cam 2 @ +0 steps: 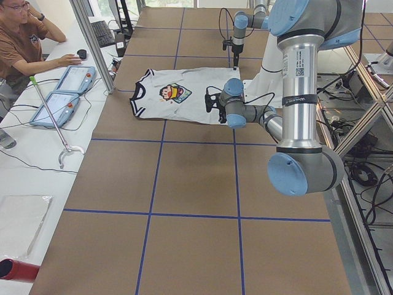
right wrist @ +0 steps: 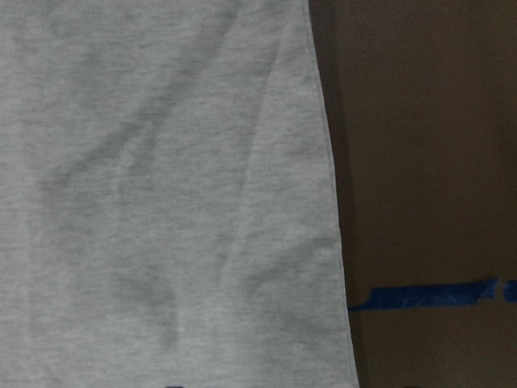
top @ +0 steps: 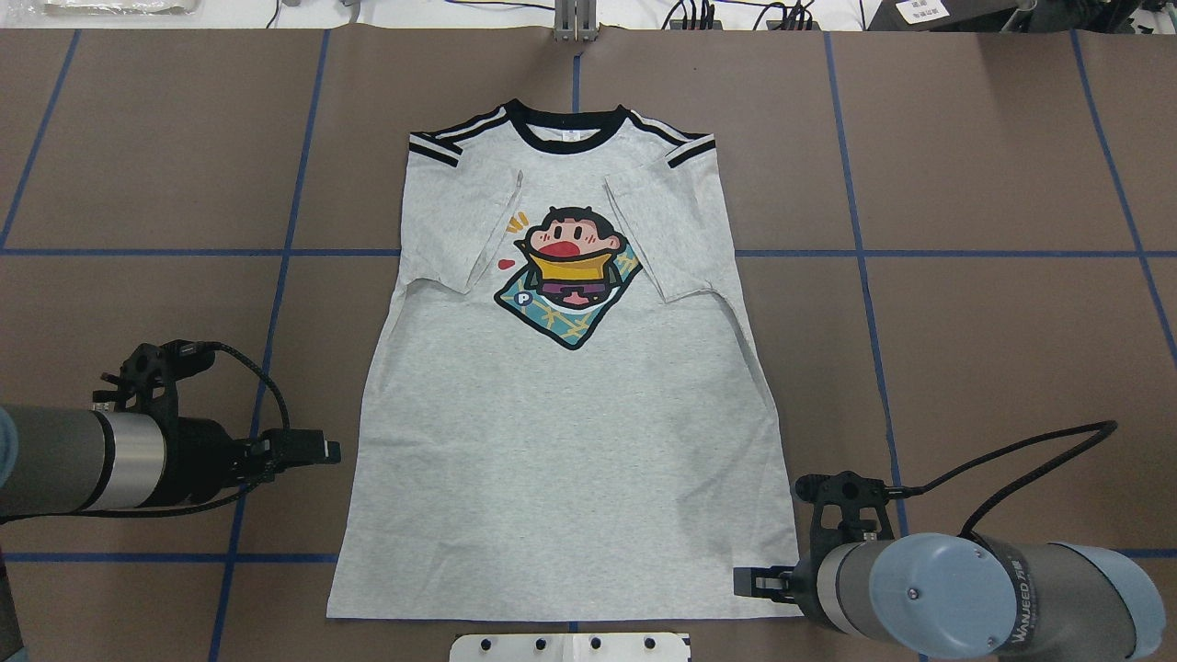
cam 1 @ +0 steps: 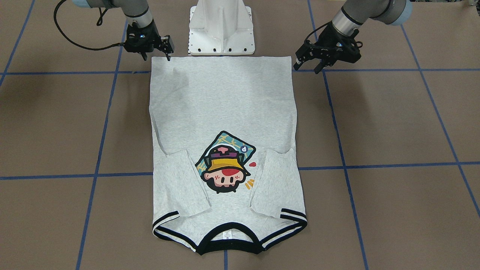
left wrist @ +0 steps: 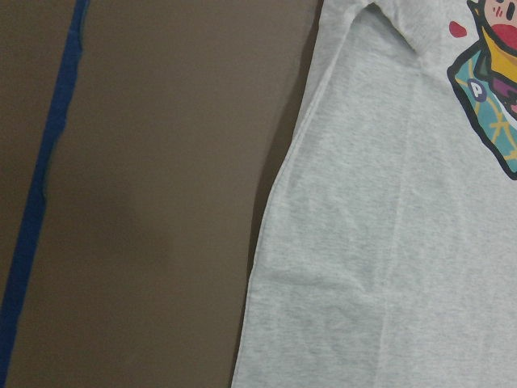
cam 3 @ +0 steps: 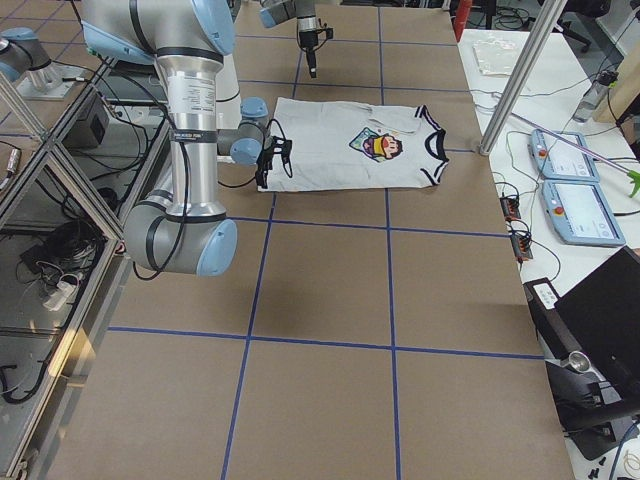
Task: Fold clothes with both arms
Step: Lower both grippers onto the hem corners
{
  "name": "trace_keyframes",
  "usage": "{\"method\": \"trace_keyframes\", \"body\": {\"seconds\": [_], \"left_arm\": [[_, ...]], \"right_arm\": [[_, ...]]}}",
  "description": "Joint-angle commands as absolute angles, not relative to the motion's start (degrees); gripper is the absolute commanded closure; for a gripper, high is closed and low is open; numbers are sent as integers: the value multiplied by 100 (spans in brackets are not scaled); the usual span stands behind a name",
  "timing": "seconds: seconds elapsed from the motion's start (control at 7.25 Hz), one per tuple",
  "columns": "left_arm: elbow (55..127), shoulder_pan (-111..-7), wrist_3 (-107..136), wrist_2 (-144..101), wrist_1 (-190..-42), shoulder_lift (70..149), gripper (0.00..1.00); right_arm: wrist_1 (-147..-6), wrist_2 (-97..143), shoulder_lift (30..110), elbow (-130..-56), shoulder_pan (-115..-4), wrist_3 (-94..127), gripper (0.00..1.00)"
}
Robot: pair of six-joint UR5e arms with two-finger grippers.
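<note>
- Soft, matt heather-grey knit cloth: T-shirt (top: 561, 414), faintly creased beside right pincer (top: 749, 581).
- Matt brown paper-like cover, smooth blue tape (top: 965, 252): counter (top: 965, 349) under left pincer (top: 322, 450).
- Smooth silver metal tube, satin blue plastic cap: right arm (top: 965, 598).
- Matt black casing on each pincer.

The light heather-grey short-sleeved T-shirt (top: 561, 441) has a black collar (top: 567, 129) and black-and-white shoulder stripes (top: 437, 147). Its cartoon print (top: 565, 276) shows a black-outlined head with a yellow scarf and red mouth on a teal diamond crossed by yellow lines. The flat brown table surface (top: 993, 349) is gridded with blue tape lines (top: 860, 257). The silver-grey tubular left arm (cam 1: 371, 11) and right arm (cam 1: 127, 7) have light blue joint caps. The left gripper (cam 1: 306, 69) and right gripper (cam 1: 156, 58) are black, and the metal pedestal base (cam 1: 222, 26) is white.
</note>
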State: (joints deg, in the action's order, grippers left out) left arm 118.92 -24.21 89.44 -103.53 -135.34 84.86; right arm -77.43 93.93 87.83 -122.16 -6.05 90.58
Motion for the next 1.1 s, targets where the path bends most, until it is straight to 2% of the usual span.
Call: {"method": "trace_keyframes", "body": {"seconds": [0.0,0.55,0.97], "left_arm": [[11892,-2417,8947,-10354,-13526,8508,1],[11892,-2417,8939,-10345,-13526,8508,1],[11892,-2417,8938,-10345,-13526,8517,1]], "right_arm": [[-7743,9500,8789,-12182,-598,9053,12],[-7743,9711,8763,-12085,-589,9053,23],[-7752,9738,8771,-12085,-606,9053,24]]}}
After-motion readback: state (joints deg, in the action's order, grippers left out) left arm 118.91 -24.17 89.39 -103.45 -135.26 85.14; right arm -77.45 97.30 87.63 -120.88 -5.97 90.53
